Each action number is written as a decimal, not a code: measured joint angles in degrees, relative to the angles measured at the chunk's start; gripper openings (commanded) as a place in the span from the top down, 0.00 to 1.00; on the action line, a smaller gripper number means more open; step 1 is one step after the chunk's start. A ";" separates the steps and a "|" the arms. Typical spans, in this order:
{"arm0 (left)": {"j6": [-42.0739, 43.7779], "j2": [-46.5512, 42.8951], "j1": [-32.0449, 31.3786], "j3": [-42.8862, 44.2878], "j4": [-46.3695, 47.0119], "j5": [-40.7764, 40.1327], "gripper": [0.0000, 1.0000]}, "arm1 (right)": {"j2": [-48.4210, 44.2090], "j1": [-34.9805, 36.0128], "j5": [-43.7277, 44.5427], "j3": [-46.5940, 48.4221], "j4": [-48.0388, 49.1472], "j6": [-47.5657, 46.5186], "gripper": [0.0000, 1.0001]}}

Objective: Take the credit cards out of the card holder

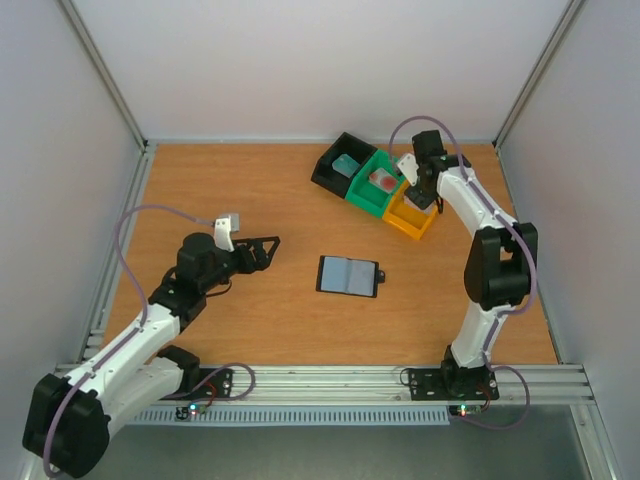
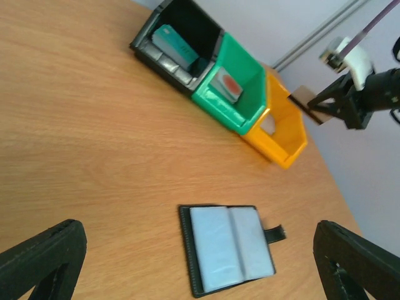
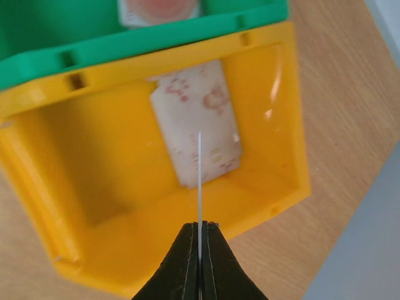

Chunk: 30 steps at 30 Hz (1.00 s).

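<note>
Right gripper [image 3: 200, 226] was clamped on held card [image 3: 199, 181], edge-on above yellow tray [image 3: 62, 162]. Card long axis ran from jaws toward tray floor. Handling: light, stiff, slick, so pinch flat faces near short edge. Second card [image 3: 197, 125] lay flat inside tray. Card holder [image 1: 347, 275] lay open, well apart from tray, pockets apparently empty. Left gripper [image 1: 268, 252] was spread wide, empty, beyond holder from tray.

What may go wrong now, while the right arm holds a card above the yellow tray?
1. The right fingers pinch the held card only at one edge, so it might slip or twist early.
2. That card hangs above the back part of the yellow tray. On release it could catch the rim or lean upright instead of lying flat on the spotted card already inside.
</note>
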 measured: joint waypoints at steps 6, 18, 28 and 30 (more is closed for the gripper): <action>1.05 -0.02 0.28 -2.47 -0.92 -3.34 0.01 | 7.15 -2.93 -1.27 6.86 0.83 -1.18 0.99; 0.85 2.05 0.48 -3.69 -0.26 -4.74 0.01 | 14.38 -3.19 -2.29 7.43 7.13 -7.80 0.99; -0.13 4.02 0.59 -3.74 1.11 -4.74 0.01 | 13.66 -3.17 -0.59 -4.35 26.53 -17.55 0.98; -0.24 4.09 0.59 -3.76 1.51 -4.72 0.00 | 12.76 -3.19 -0.37 -7.17 30.86 -20.17 0.98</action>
